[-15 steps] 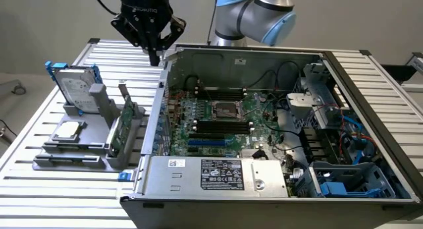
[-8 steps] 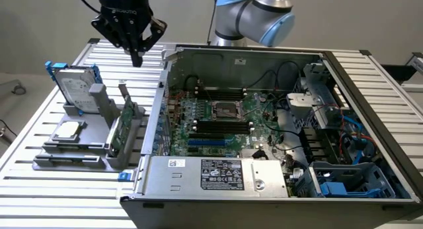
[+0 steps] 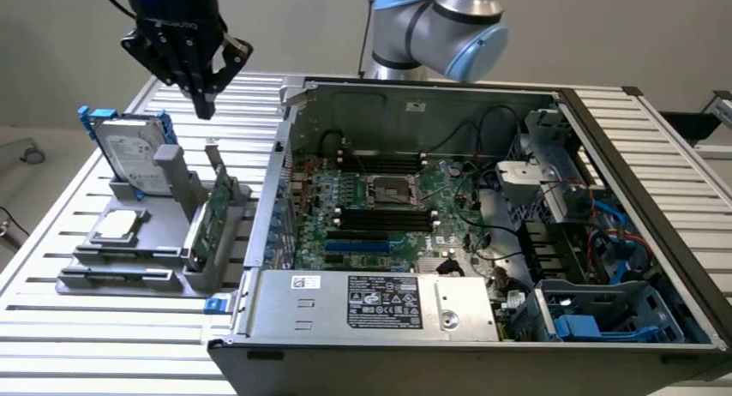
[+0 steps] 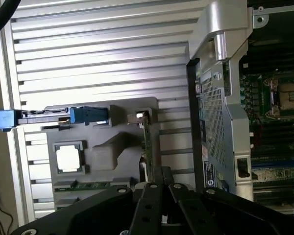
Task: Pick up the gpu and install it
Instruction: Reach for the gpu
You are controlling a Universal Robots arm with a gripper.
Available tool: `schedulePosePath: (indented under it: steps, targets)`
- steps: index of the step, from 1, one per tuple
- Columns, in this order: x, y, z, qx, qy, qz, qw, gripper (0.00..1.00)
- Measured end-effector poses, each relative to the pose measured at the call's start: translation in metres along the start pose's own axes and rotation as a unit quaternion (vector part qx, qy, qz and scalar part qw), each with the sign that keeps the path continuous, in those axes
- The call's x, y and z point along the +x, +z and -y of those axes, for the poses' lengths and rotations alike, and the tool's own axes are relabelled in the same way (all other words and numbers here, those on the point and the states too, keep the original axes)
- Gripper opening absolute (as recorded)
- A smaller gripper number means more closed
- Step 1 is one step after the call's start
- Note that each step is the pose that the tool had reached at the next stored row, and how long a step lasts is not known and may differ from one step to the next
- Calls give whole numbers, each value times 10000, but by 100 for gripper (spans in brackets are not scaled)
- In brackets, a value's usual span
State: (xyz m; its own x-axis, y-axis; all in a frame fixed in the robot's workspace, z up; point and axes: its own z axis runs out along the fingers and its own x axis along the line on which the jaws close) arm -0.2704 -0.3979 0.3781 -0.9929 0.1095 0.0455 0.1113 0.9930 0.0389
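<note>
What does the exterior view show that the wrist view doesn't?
Exterior view: the arm's blue-grey joint, the blue drive bay, the whole open case. Wrist view: the thin edge of the gpu from above, near the gripper. Both: the gpu standing in the grey holder, the hard drive, the silver chip, the gripper, shut and empty.

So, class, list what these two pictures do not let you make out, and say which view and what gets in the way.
gpu: exterior view, edge-on; the grey holder hides its lower part.
gpu's near end: wrist view, covered by the gripper.
Power supply label: exterior view, print too small.
Computer case: exterior view, near side cut by the bottom edge.
</note>
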Motion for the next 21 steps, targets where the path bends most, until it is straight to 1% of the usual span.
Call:
schedulePosePath:
  steps: [5,7,8,10,14,15,16,17,18,20,21]
  targets:
    - [210,61,26,6,-8,-5,10000,11]
    - [238,74,30,14,-23,-10,10000,11]
    - [239,76,31,22,-39,-19,10000,11]
    - [241,76,31,55,-99,-31,9999,11]
    - [241,77,31,179,-260,-26,9995,11]
    - [242,78,31,200,-282,-22,9994,11]
    - [241,77,33,205,-305,-13,9993,11]
    - [242,78,33,209,-332,11,9992,11]
    - [242,80,33,209,-372,51,9991,11]
    - [243,82,33,204,-430,181,9987,11]
    - [244,83,33,202,-436,212,9986,11]
